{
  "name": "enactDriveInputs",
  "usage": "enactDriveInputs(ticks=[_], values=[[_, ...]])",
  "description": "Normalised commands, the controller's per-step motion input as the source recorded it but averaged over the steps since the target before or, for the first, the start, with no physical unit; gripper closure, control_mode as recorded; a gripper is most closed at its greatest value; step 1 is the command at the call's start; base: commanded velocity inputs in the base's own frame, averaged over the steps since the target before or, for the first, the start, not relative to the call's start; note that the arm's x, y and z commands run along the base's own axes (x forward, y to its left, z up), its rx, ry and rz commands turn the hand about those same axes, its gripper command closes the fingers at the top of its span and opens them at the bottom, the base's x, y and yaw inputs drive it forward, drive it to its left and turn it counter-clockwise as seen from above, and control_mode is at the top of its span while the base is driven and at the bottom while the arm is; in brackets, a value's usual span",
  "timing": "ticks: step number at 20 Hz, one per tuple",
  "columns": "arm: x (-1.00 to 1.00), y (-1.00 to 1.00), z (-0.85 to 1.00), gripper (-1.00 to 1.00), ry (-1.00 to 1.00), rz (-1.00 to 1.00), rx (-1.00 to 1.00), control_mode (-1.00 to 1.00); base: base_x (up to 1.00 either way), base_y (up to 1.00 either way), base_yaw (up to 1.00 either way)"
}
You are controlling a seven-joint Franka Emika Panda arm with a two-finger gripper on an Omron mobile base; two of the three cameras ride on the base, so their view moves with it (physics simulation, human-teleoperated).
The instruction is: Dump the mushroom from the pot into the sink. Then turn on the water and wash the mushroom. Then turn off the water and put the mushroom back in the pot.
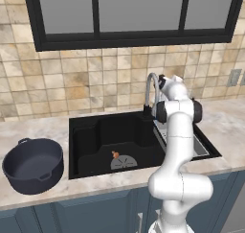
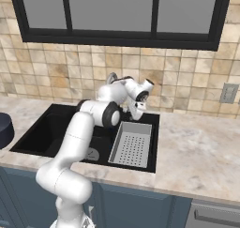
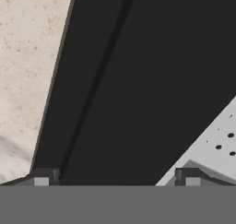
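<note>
The dark navy pot (image 1: 33, 166) stands upright and empty on the counter left of the sink (image 1: 91, 136); its rim also shows at the left edge of the right base view (image 2: 3, 128). The small orange-brown mushroom (image 1: 115, 155) lies on the black basin floor beside the round grey drain (image 1: 124, 163). My gripper (image 2: 135, 115) hangs at the back of the sink, near the faucet base and above the strainer tray's far end. In the hand view its fingertips (image 3: 43, 177) stand wide apart, so the gripper (image 3: 116, 178) is open with nothing between them.
A curved metal faucet (image 1: 152, 89) rises behind the sink, close to my hand. A grey perforated strainer tray (image 2: 131, 148) fills the sink's right part. Marble counter (image 2: 201, 152) stretches to the right, with a wall outlet (image 2: 228, 93) above it.
</note>
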Motion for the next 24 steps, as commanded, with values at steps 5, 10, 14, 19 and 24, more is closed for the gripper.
enactDriveInputs(ticks=[5, 10, 14, 19, 24], values=[[-0.19, 0.82, 0.44, -1.0, -0.3, 0.22, -0.16, -1.0, 0.0, 0.0, 0.0], [-0.43, -0.5, 0.16, -1.0, -0.42, 0.06, 0.01, -1.0, 0.0, 0.0, 0.0], [-0.93, -1.0, 0.05, -1.0, -0.52, 0.0, 0.13, -1.0, 0.0, 0.0, 0.0], [-1.0, -0.68, 0.21, -1.0, -0.64, 0.0, 0.08, -1.0, 0.0, 0.0, 0.0], [-0.95, 0.17, 0.93, -1.0, -0.7, 0.03, -0.01, -1.0, 0.0, 0.0, 0.0]])
